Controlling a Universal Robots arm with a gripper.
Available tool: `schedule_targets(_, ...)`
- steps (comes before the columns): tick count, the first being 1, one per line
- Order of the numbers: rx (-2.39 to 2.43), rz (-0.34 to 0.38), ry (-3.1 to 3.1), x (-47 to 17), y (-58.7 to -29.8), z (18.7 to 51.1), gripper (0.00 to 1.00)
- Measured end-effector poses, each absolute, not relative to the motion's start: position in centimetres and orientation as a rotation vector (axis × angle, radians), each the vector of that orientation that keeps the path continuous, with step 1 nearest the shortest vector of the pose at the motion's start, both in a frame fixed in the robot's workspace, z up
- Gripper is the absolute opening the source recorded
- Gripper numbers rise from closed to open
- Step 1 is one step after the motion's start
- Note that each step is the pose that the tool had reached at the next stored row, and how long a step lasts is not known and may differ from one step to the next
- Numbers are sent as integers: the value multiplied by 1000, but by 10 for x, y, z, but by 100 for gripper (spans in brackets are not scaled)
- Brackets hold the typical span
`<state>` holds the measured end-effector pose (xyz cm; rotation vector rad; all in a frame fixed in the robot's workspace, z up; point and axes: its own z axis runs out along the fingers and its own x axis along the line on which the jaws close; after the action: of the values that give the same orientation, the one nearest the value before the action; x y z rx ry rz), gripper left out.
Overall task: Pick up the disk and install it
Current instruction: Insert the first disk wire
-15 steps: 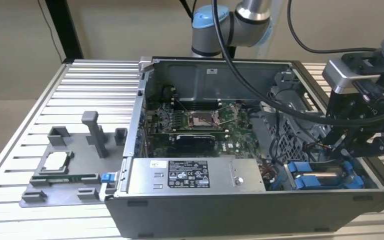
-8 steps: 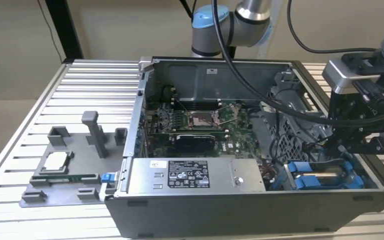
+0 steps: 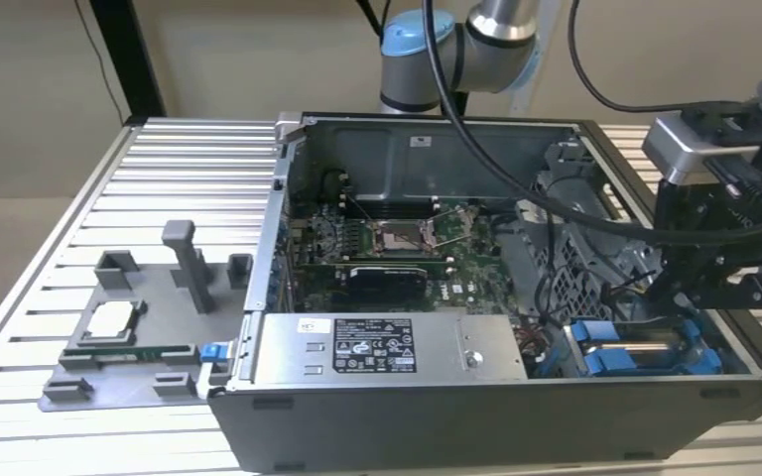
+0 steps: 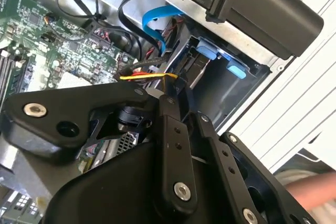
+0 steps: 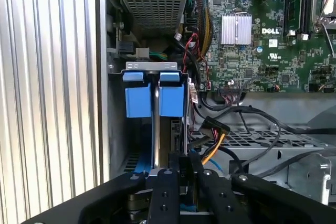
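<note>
Claw (image 5: 184, 157) sits low over the drive bay in the corner of the open PC case (image 3: 487, 416), on the exterior view's right. Honestly can't tell if it's open, closed or gripping anything; its black linkage blocks the business end in both wrist views.

Just past it is the disk (image 5: 156, 124), sitting in the bay. The first wrist view gets it edge-on, a thin silver strip between two bright blue plastic carrier blocks with little pull tabs. The exterior view gives the flatter look, a shiny grey metal face (image 3: 635, 352) with blue rails on either side.

The second wrist view adds a flat blue ribbon cable (image 4: 152, 24) looping over the bay and a yellow wire (image 4: 147, 76) right by the claw.

Further in there's the green motherboard (image 5: 273, 35) with a finned silver heatsink (image 5: 236, 29), then the grey power-supply box (image 3: 381, 347) with its white sticker. Farthest out, a grey plastic fixture tray (image 3: 130, 327) sits on the ribbed aluminium table (image 3: 183, 178).
</note>
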<state>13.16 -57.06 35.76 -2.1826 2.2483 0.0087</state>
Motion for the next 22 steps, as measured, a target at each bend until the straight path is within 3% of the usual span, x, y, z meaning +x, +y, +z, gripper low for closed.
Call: schedule_targets(22, -2204, -17, 2251, 137, -566, 347, 0)
